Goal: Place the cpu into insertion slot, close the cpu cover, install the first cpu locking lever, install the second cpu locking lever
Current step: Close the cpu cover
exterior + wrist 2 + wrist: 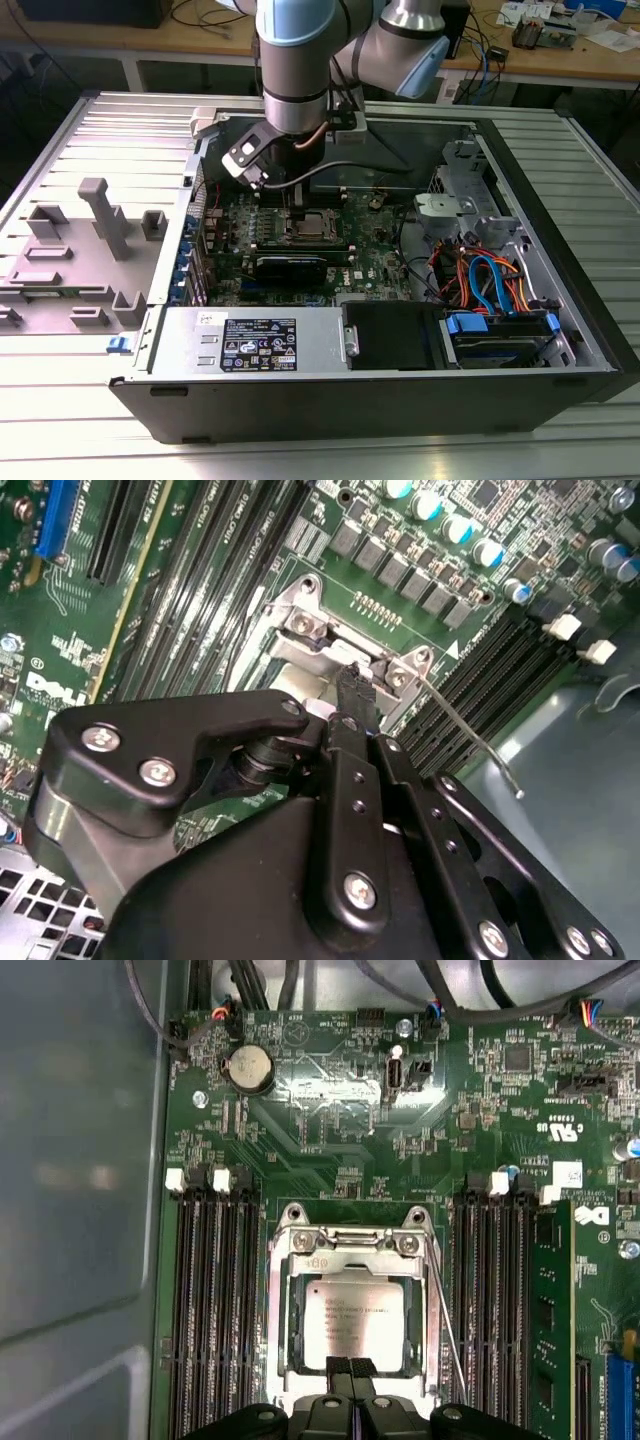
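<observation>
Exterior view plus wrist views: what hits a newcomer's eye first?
The arm reaches down into the open computer case in the exterior view. In the first wrist view, the silver cpu sits framed by the cpu cover, the gripper at its edge, a thin lever alongside.

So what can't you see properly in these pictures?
First wrist view: the gripper covers one edge of the cpu and of the cpu cover.
Second wrist view: the gripper's body hides most of the cpu cover and the cpu.
Exterior view: the arm blocks part of the motherboard; the cpu looks too small to judge.
</observation>
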`<state>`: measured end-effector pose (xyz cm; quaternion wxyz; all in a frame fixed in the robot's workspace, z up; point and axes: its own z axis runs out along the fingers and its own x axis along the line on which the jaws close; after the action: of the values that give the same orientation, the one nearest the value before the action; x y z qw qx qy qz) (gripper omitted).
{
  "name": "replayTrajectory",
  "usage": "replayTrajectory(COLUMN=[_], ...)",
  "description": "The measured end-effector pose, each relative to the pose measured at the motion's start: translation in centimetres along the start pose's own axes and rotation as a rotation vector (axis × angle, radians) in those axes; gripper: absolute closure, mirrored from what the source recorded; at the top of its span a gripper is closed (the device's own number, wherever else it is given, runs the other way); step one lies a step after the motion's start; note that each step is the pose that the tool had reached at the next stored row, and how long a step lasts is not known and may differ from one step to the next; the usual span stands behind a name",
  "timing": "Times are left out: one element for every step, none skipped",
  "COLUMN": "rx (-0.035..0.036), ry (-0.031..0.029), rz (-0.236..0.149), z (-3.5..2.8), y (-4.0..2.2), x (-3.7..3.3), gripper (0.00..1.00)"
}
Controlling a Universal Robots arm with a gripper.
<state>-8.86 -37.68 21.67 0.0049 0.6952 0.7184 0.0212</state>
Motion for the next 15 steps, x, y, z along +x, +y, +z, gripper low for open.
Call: replayTrajectory(rx=[0.0000, 0.0002, 0.0002, 0.0002, 0.0002, 0.0003, 0.0003, 0.0004, 0.0005, 0.0007, 0.0013, 0.0013, 0.0012, 0.0007, 0.0000], ry=[0.0000, 0.0000, 0.0002, 0.0007, 0.0014, 0.0024, 0.0027, 0.0027, 0.0028, 0.0027, 0.0021, 0.0021, 0.0023, 0.0030, 0.0041], rz=[-0.001, -0.004, -0.006, -0.010, -0.011, -0.012, -0.013, -0.014, -0.015, -0.015, -0.016, -0.016, -0.016, -0.016, -0.016], z=[0.04, 0.14, 0.21, 0.36, 0.49, 0.55, 0.62, 0.78, 0.93, 1.05, 1.12, 1.14, 1.14, 1.10, 0.98], y=[-0.06, -0.13, -0.17, -0.20, -0.24, -0.30, -0.31, -0.33, -0.35, -0.36, -0.37, -0.37, -0.37, -0.36, -0.35], x=[0.00, 0.00, 0.00, 0.00, -0.01, -0.01, -0.01, -0.01, -0.01, -0.02, -0.02, -0.03, -0.03, -0.01, 0.01], gripper=[0.89, 0.89, 0.89, 0.89, 0.89, 0.89, 0.89, 0.89, 0.89, 0.89, 0.89, 0.89, 0.89, 0.89, 0.89])
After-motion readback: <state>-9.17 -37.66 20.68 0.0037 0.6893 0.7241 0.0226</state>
